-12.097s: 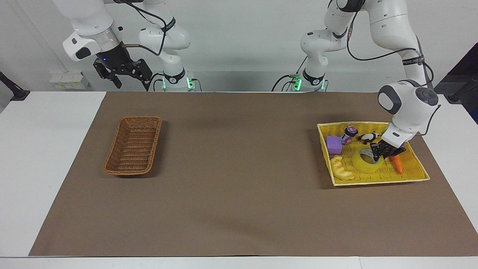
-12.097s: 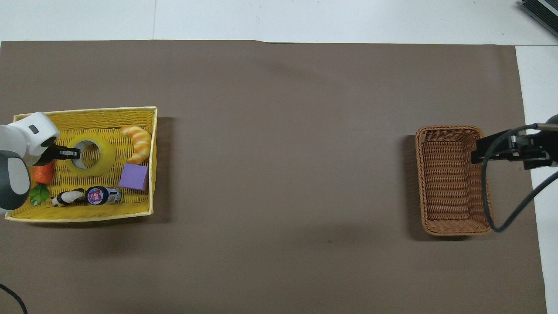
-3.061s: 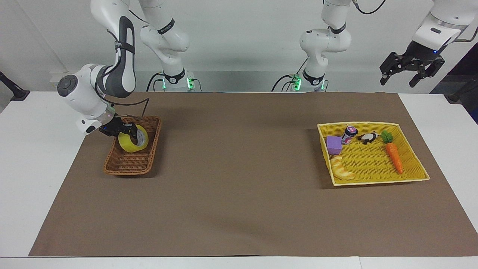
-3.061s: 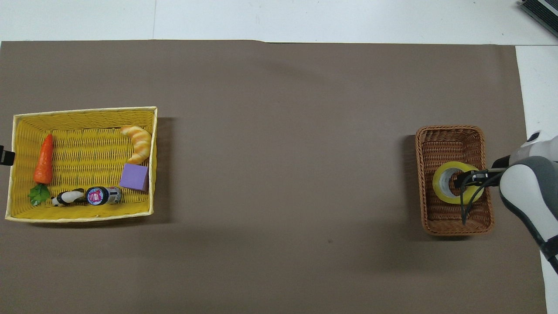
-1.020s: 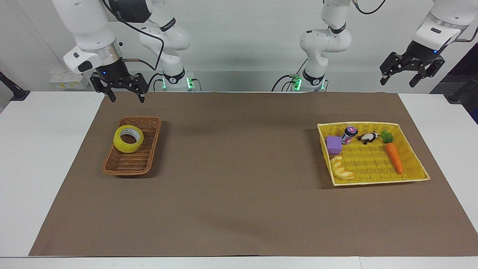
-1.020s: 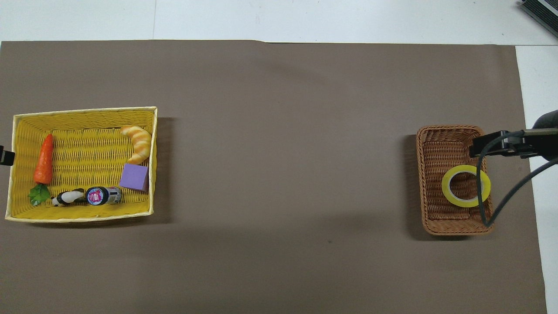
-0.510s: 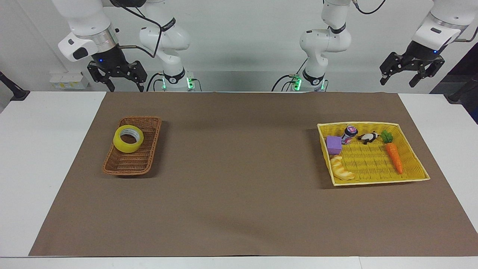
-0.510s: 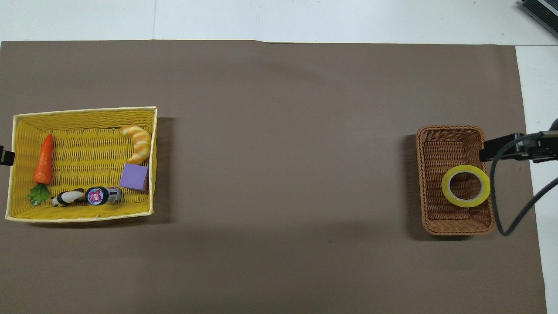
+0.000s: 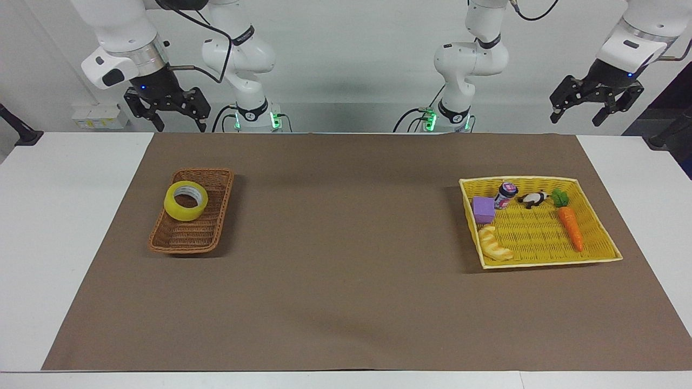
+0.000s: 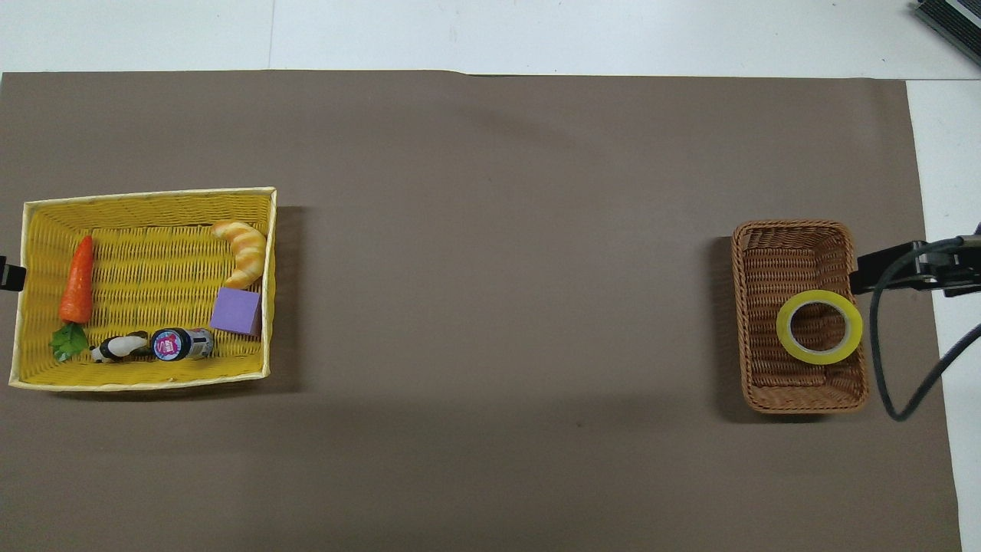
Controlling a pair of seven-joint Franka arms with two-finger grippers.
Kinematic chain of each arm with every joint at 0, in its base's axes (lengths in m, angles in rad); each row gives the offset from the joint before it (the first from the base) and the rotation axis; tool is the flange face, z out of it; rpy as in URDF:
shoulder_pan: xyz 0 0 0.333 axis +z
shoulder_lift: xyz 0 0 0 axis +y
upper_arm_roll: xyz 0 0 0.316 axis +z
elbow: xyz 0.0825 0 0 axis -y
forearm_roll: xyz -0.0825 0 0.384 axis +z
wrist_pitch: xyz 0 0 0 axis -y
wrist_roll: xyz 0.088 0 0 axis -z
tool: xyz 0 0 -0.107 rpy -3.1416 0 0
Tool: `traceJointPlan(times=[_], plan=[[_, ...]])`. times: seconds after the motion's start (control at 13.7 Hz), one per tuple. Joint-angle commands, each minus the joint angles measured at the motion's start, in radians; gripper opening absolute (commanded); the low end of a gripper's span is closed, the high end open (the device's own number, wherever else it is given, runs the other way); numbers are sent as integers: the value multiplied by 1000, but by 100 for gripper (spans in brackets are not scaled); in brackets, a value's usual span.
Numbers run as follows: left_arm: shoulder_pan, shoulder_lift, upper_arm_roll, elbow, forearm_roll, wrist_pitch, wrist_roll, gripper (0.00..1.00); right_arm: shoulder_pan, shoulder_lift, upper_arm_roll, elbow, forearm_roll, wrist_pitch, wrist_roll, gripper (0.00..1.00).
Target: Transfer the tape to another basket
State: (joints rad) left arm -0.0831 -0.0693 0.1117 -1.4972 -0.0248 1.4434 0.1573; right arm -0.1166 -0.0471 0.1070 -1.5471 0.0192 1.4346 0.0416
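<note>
The yellow tape (image 9: 186, 200) (image 10: 818, 327) lies in the brown wicker basket (image 9: 212, 219) (image 10: 766, 254), leaning on the basket's wall toward the right arm's end of the table. My right gripper (image 9: 165, 115) hangs open high in the air at the right arm's end of the table, near the basket but high above its level; only its tip (image 10: 881, 269) shows in the overhead view. My left gripper (image 9: 594, 102) waits open, raised above the left arm's end of the table, and holds nothing.
A yellow tray basket (image 9: 603, 255) (image 10: 146, 379) at the left arm's end holds a carrot (image 9: 571, 227), a croissant (image 9: 494, 243), a purple block (image 9: 483, 209), a small bottle (image 9: 506, 194) and a panda figure (image 9: 532, 199). A brown mat (image 9: 346, 281) covers the table.
My right gripper is back almost where it was at first. The tape has gone from the yellow tray basket into the wicker basket; the left arm has risen.
</note>
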Motion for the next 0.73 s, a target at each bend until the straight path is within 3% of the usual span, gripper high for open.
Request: traceJointPlan(times=[0.0,0.66], plan=[[3,-21,-4,-21,16,-1,-8,100,-12,1,0,18,11,-36,-28,100],[-1,-18,-4,-17,17,5,-12,100,-15,-13,0,15,15,-28,-22,100]])
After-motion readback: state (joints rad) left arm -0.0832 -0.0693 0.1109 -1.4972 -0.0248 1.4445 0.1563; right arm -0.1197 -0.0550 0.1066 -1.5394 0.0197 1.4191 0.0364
